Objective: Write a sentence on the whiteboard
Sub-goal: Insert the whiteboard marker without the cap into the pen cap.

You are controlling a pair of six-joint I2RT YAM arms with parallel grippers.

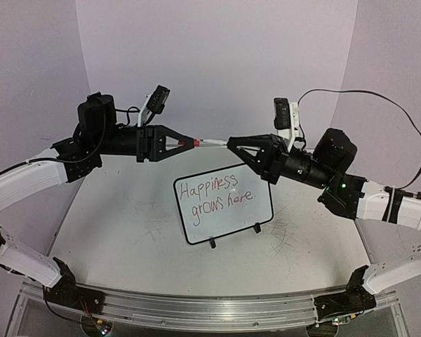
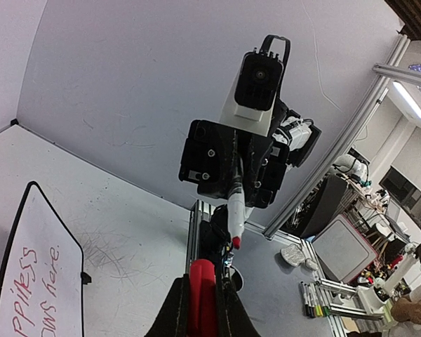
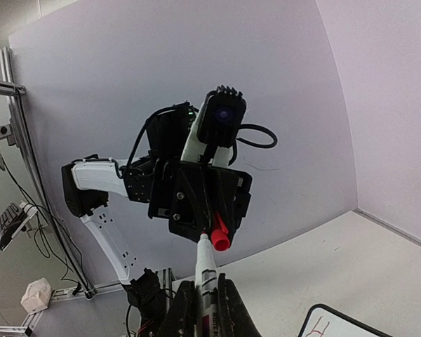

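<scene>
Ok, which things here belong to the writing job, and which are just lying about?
Part of the job: whiteboard; red sentence on it; marker, held by the right hand; red cap, held by the left hand.
Just lying about: spare markers in the background; tablet-like screen near them.

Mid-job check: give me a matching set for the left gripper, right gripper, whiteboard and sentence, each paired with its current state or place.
Things:
1. left gripper
2. right gripper
3. whiteboard
4. sentence

States or places:
A. red lettering in two lines
B. shut on the marker
C. standing on the table, below the two grippers
D. shut on the red cap

Pairs: 1-D, 2-B, 3-C, 4-A
</scene>
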